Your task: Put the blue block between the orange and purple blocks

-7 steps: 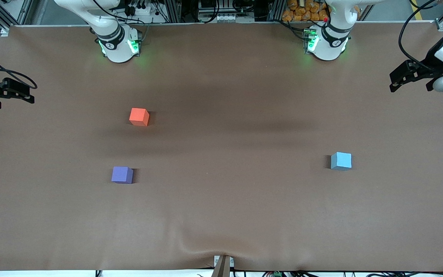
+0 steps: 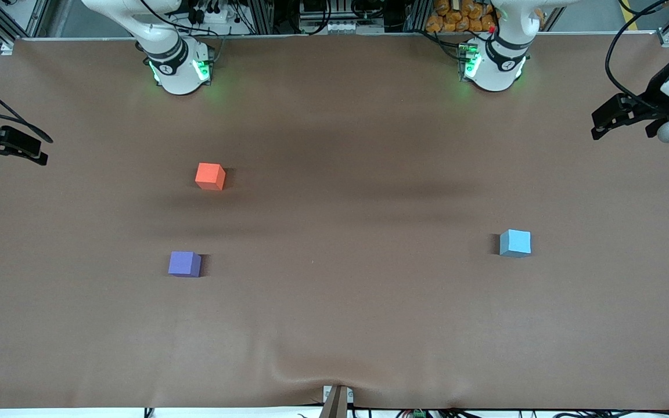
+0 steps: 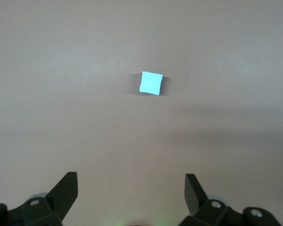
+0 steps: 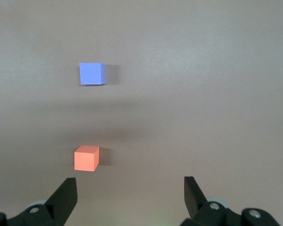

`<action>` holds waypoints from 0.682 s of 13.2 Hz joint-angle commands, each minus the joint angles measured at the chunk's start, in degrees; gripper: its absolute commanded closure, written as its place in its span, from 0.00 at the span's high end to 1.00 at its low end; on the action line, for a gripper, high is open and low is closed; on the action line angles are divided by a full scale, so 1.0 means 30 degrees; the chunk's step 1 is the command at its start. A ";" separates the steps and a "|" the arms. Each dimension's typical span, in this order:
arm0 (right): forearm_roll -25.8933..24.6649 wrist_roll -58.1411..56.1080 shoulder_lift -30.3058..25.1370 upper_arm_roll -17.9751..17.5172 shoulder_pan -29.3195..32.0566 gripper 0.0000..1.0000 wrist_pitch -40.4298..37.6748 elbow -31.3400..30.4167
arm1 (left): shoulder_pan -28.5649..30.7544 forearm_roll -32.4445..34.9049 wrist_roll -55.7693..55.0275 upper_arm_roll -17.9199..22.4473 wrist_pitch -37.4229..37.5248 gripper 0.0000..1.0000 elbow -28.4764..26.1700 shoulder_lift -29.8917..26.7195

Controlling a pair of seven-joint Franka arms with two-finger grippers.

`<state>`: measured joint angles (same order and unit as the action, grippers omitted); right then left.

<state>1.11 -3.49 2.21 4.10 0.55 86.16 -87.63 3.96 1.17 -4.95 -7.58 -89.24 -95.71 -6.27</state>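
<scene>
While both grippers hover open, blue block (image 2: 515,242) sits alone.

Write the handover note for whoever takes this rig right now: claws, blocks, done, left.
Left claw: open, empty, up at the left arm's end of the table.
Right claw: open, empty, up at the right arm's end.
Blue block: alone on the table toward the left arm's end.
Orange block and purple block: toward the right arm's end, apart, purple nearer the front camera.
Done: nothing.
Left: grasp blue, set it in the gap between them.
</scene>
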 commanded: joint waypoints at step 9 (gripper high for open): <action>0.0304 0.0137 -0.0122 -0.0195 0.0170 1.00 -0.0185 0.0354 | 0.0702 0.0019 0.0099 -0.0052 -0.0136 1.00 0.0440 0.1123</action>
<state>1.24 -3.19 2.16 4.06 0.81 86.16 -87.26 5.64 1.17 -4.87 -7.53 -89.45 -94.86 -2.95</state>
